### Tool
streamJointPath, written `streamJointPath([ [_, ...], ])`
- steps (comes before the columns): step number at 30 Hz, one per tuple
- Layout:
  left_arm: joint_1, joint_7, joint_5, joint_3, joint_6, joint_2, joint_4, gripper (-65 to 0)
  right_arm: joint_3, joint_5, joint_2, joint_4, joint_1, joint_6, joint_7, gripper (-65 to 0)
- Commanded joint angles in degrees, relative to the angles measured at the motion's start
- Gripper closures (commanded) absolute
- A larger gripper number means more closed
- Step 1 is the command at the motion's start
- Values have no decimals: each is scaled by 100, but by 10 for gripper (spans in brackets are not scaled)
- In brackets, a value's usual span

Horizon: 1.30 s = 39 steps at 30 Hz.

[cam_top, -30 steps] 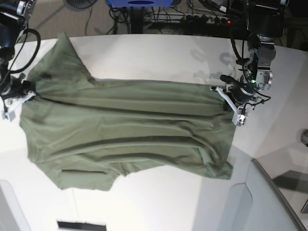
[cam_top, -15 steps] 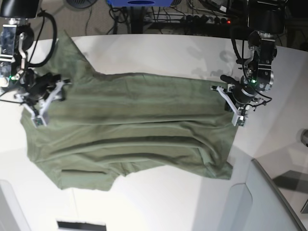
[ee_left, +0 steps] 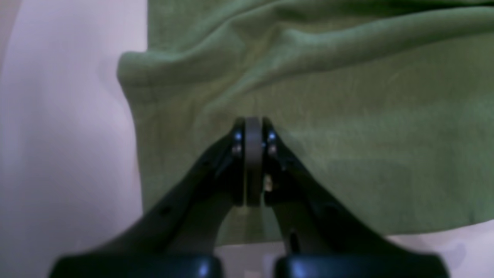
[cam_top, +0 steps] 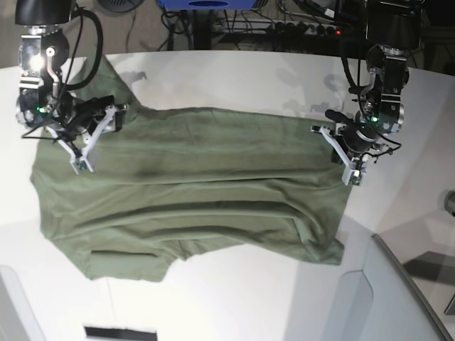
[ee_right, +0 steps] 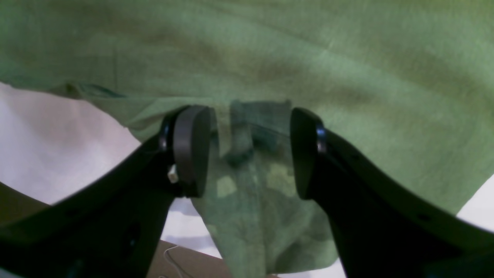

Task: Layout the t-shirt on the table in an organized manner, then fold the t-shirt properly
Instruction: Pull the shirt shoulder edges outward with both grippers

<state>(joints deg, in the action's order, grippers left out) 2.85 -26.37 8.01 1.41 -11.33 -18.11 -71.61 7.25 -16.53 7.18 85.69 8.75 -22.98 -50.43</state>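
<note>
The olive-green t-shirt (cam_top: 192, 192) lies spread sideways on the white table (cam_top: 234, 78), still creased, with one sleeve pointing to the far left corner. My left gripper (cam_top: 340, 153) is at the shirt's right edge. In the left wrist view its jaws (ee_left: 252, 127) are pressed together, shut on the t-shirt (ee_left: 347, 135), and folds run out from the tips. My right gripper (cam_top: 96, 138) hovers over the shirt's left shoulder area. In the right wrist view it (ee_right: 249, 150) stands open, its pads apart above the t-shirt (ee_right: 308, 58), gripping nothing.
A grey angled panel (cam_top: 377, 298) rises at the near right corner. Cables and equipment (cam_top: 298, 25) lie beyond the table's far edge. A dark slot (cam_top: 121, 332) sits at the near edge.
My right gripper has let go of the shirt's left edge, opened, and moved up and to the right over the cloth. The left gripper has stayed in place, still shut.
</note>
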Motion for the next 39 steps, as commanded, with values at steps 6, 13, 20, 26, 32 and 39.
streamJointPath([
  [6, -105, 118, 47, 30, 30, -66, -78, 0, -8, -74, -151, -222, -168, -18, 81, -300],
  [13, -105, 118, 12, 30, 30, -66, -69, 0, -8, -74, -151, -345, -194, -18, 63, -45],
  [20, -105, 118, 12, 30, 30, -136, -61, 0, -8, -74, -204, 631, 184, -18, -359, -17],
  [26, -105, 118, 12, 30, 30, -145, -61, 0, -8, -74, -450, 930, 553, -18, -825, -24],
  [32, -140, 101, 12, 30, 30, -145, -61, 0, -8, -74, -687, 930, 861, -18, -877, -39],
  [39, -140, 101, 12, 39, 30, -145, -61, 0, 18, -83, -714, 1308, 896, -18, -1255, -306],
])
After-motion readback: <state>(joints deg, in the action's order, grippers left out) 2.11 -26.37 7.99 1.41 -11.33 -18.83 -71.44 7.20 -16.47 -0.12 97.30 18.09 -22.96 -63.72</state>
